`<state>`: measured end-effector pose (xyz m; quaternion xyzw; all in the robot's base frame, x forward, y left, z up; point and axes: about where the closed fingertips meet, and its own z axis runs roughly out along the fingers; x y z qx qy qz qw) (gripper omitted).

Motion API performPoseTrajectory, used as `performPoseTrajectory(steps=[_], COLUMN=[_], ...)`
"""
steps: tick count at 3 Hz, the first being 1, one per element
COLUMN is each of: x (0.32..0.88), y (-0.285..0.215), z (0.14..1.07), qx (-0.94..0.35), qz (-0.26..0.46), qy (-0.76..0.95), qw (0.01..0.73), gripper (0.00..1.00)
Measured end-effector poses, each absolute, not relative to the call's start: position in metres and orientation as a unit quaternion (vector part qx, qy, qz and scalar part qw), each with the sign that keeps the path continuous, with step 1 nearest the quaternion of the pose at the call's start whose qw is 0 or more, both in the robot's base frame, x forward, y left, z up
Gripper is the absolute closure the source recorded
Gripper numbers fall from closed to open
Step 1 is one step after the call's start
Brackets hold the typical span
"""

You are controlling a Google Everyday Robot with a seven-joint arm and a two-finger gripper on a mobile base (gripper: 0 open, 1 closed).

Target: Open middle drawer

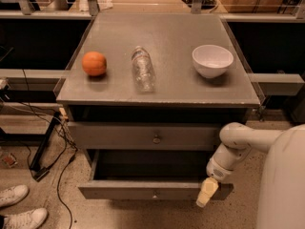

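near-right, gripper (208, 193), fingers (205, 198) open, at middle drawer (124, 191) front; rigid, likely slides lightly; take centre knob (155, 194).

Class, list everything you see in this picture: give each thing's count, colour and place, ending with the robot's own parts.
Orange: one, orange, cabinet top, left.
Bottle: one, clear, lying on cabinet top, centre.
Bowl: one, white, cabinet top, right.
Cabinet: one, grey, centre.
Upper drawer: one, grey, under the top.
Middle drawer: one, grey, pulled out below it.
Shoes: two, white, floor, bottom left.
Arm: one, white, right of drawers.
Gripper: one, cream, at middle drawer's right front.
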<state>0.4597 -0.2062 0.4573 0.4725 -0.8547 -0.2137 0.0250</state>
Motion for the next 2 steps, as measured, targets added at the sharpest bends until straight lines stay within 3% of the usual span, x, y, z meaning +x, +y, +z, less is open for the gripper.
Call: performPoseTrajectory(steps=[2], x=[0.428], y=[-0.260], z=[0.514], qx=[0.395], qz=[-0.146], qy=[-0.905], qw=[-0.063], gripper=[0.00])
